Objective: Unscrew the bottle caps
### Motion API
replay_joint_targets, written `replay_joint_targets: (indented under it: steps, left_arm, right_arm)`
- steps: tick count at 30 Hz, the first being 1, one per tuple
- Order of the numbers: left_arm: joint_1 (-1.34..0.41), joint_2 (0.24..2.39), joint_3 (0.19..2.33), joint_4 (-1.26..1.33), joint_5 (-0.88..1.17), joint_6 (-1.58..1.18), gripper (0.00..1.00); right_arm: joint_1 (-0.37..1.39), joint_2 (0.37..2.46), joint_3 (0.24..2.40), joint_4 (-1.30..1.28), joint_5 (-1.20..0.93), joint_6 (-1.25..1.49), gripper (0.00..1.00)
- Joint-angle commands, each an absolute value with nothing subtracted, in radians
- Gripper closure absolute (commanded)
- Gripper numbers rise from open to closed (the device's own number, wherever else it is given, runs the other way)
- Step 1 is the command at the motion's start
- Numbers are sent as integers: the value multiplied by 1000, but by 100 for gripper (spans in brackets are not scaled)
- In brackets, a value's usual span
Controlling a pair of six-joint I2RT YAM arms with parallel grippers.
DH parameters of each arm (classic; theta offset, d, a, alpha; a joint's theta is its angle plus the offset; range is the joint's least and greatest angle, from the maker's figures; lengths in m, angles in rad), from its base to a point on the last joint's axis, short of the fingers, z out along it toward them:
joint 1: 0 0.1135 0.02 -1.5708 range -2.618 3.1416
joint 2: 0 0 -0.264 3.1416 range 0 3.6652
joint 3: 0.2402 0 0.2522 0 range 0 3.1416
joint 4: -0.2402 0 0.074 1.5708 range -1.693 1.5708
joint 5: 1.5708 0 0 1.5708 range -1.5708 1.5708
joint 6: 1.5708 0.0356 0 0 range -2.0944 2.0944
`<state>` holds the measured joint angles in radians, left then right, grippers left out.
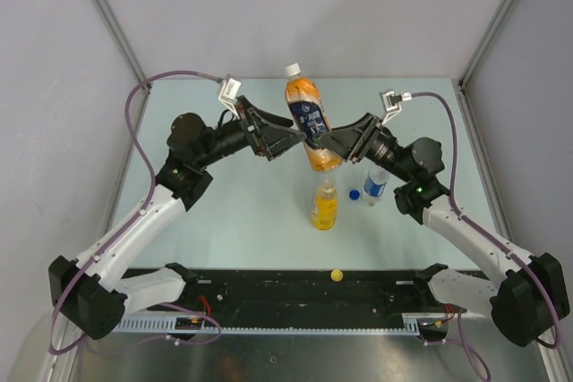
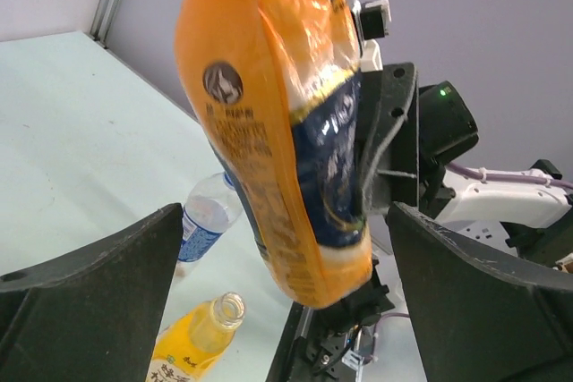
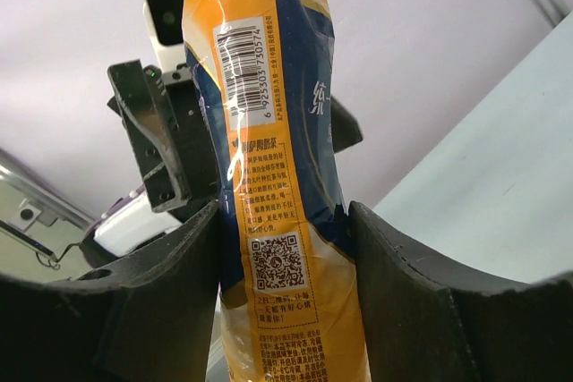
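In the upper centre of the frame, the right gripper (image 1: 330, 147) is partly closed, clamping the lower body of the orange bottle (image 1: 306, 114). The bottle is tilted above the desk (image 1: 233, 221), white cap (image 1: 292, 70) on. The left gripper (image 1: 290, 142) gapes fully wide beside it, holding nothing.

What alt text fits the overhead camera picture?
The right hand holds an orange plastic drink bottle with a white screw cap above the pale table, the left hand open around it. Below: an uncapped yellow plastic bottle and a clear bottle.
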<state>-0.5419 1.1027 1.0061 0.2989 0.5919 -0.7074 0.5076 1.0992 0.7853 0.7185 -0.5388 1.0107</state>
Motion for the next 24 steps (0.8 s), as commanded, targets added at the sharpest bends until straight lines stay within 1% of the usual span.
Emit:
replay_joint_targets:
  steps: [1, 5, 12, 16, 17, 19, 24]
  left_arm:
    - [-561, 1129, 1028, 376, 555, -701, 1]
    - [-573, 1165, 1032, 391, 547, -705, 2]
    - [-613, 1211, 1041, 456, 535, -715, 14]
    - [-637, 1210, 1031, 500, 515, -713, 18]
    - [-641, 1208, 1028, 510, 513, -713, 20]
    - [-649, 1209, 1026, 525, 514, -713, 29]
    - [-653, 1207, 1018, 545, 513, -709, 45]
  right_arm:
    - [529, 1085, 760, 856, -539, 1045, 42]
    - [558, 1082, 757, 829, -532, 1007, 42]
    - [591, 1083, 753, 790, -515, 968, 41]
    - [593, 1092, 752, 785, -515, 965, 41]
    - [594, 1097, 752, 790, -516, 966, 41]
    - [595, 1108, 752, 803, -516, 971, 41]
    - [600, 1147, 752, 844, -531, 993, 40]
